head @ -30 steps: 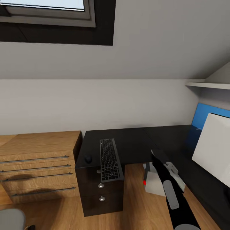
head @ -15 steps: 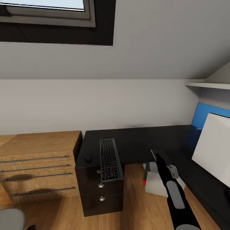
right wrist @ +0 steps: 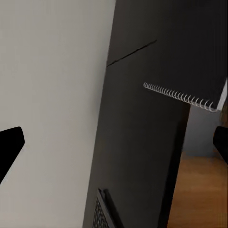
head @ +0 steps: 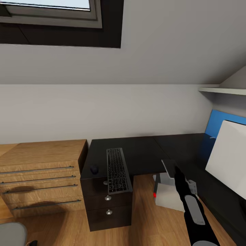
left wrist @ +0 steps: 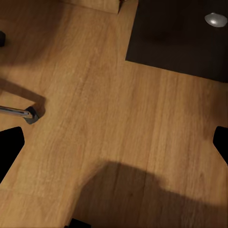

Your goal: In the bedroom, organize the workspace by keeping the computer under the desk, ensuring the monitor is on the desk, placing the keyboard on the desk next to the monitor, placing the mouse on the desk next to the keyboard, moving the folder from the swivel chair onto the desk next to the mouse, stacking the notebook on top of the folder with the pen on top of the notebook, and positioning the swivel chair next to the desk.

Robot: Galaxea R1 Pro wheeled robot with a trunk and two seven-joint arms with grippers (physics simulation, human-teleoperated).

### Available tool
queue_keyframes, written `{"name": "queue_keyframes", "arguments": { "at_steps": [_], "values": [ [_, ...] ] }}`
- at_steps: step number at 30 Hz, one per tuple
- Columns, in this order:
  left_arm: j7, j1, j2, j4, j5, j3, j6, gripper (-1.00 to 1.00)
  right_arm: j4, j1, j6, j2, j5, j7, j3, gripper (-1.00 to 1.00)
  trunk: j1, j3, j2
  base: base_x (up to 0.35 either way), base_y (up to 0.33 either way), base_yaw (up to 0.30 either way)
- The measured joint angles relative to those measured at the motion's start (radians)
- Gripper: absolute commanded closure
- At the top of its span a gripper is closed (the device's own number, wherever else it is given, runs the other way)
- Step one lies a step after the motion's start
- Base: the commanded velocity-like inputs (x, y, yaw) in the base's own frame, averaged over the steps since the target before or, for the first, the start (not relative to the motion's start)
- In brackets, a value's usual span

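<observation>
- The head view takes in the whole corner: the black L-shaped desk [head: 143,150], with the keyboard [head: 118,169] lying along its left end above the drawer unit [head: 107,205] and reaching the front edge.
- The mouse [head: 94,168] sits just beside the keyboard, near the desk's left edge.
- The monitor [head: 227,159] stands on the right wing, white back showing, and the frame cuts it off.
- The computer [head: 167,195] sits on the floor in the desk's inner corner, red light lit and partly behind the right arm [head: 193,212].
- The notebook [head: 169,166] is at the desk's inner corner, just ahead of that arm's tip.
- The right wrist view adds the notebook's wire spiral binding and shows a corner of it poking past the desk edge.
- The right gripper [right wrist: 114,142] has its fingers spread wide, nothing between them.
- The left wrist view looks down on the plank floor [left wrist: 118,104], one silver drawer knob [left wrist: 215,19] and a metal leg of the swivel chair [left wrist: 19,112].
- The left gripper [left wrist: 114,145] is also spread wide and empty.
- In the head view, only a grey sliver of the chair's seat shows in the bottom corner.
- The key legends are too small to read.
</observation>
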Motion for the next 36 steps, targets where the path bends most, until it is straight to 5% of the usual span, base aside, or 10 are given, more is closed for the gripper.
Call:
{"name": "queue_keyframes", "arguments": {
  "at_steps": [3,8,12,17,25,29,30,36],
  "values": [
    [0.004,0.000,-0.002,-0.017,0.002,0.001,0.002,-1.00,0.040,0.000,-0.040,-0.007,0.002,0.001,-0.005,-1.00,0.012,-0.009,-0.021,0.000,0.000,0.000],
    [0.022,0.000,-0.002,-0.160,0.009,0.031,0.053,-1.00,0.056,0.000,-0.072,-0.012,0.003,-0.003,-0.005,-1.00,0.031,-0.025,-0.056,0.000,0.000,0.000],
    [0.075,-0.001,-0.022,-0.296,0.013,0.125,0.387,-1.00,0.059,0.000,-0.078,-0.020,0.005,-0.004,-0.005,-1.00,0.046,-0.038,-0.084,0.000,0.000,0.000],
    [0.078,-0.002,-0.064,-0.330,0.014,0.224,0.503,-1.00,0.059,0.000,-0.077,-0.032,0.005,-0.006,-0.005,-1.00,0.065,-0.053,-0.119,0.000,0.000,0.000],
    [0.073,-0.002,-0.093,-0.237,-0.005,0.272,0.530,-1.00,0.062,0.000,-0.075,-0.041,0.001,-0.006,-0.005,-1.00,0.096,-0.078,-0.175,0.000,0.000,0.000],
    [0.070,-0.002,-0.091,-0.215,-0.038,0.279,0.531,-1.00,0.069,0.000,-0.075,-0.042,-0.001,-0.005,-0.005,-1.00,0.111,-0.091,-0.203,0.000,0.000,0.000],
    [0.069,-0.002,-0.089,-0.205,-0.071,0.285,0.527,-1.00,0.089,0.000,-0.075,-0.042,-0.005,-0.005,-0.007,-1.00,0.115,-0.094,-0.210,0.000,0.000,0.000],
    [0.074,-0.002,-0.092,-0.177,-0.112,0.280,0.357,-1.00,0.100,0.000,-0.080,-0.037,-0.026,-0.001,-0.009,-1.00,0.138,-0.113,-0.252,0.000,0.000,0.000]
  ]
}}
